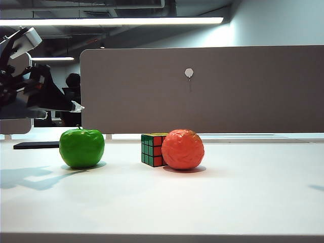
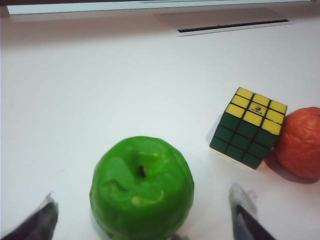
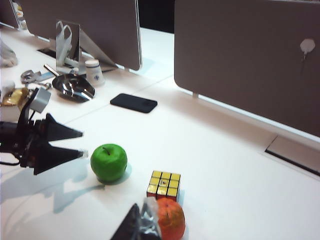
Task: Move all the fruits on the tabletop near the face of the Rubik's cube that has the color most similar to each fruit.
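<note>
Tabletop [image 1: 243,202]: broad open room near and right. Green apple [image 1: 81,147] left, clear all round; my left tool [image 2: 142,220] wide, higher than it. Orange-red fruit [image 1: 183,149] touches Rubik's cube [image 1: 153,150]. My right tool [image 3: 142,222] closed, empty.

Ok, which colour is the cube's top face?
Yellow: the Rubik's cube shows a yellow top above a green side, clearest in the left wrist view.

I'm in an open-plan office: white desk [image 1: 162,202], grey partition [image 1: 202,88] behind it, more partitions along neighbouring desks, ceiling strip light [image 1: 111,21], exposed ducts, phone [image 3: 133,103], desk clutter.
</note>
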Motion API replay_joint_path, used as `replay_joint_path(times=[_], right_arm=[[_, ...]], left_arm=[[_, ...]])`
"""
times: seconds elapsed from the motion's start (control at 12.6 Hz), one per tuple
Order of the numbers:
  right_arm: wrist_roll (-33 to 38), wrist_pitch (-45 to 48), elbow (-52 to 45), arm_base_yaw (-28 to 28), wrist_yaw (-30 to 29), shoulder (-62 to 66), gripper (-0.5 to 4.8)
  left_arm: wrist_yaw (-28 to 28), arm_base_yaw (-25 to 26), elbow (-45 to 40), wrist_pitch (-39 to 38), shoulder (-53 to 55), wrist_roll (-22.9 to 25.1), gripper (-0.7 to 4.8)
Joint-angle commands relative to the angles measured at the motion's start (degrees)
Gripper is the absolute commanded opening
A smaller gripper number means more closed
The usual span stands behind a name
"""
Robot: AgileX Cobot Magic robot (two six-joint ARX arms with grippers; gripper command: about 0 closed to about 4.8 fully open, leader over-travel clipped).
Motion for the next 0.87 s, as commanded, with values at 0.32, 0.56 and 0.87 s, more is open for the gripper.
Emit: replay_joint_path(times=[0.32, 0.56, 0.87], right_arm=[[-0.17, -0.39, 0.2, 0.0, 0.04, -0.02, -0.06], [-0.17, -0.39, 0.2, 0.0, 0.07, -0.02, -0.06], [-0.33, -0.42, 0.2, -0.02, 0.09, 0.0, -0.06]], left_arm=[[1.53, -0.13, 3.78, 5.14, 7.76, 1.84, 4.79], [2.8, -0.15, 7.43, 5.07, 9.94, 1.66, 4.79], [0.83, -4.98, 9.57, 5.16, 15.72, 1.7, 4.79]])
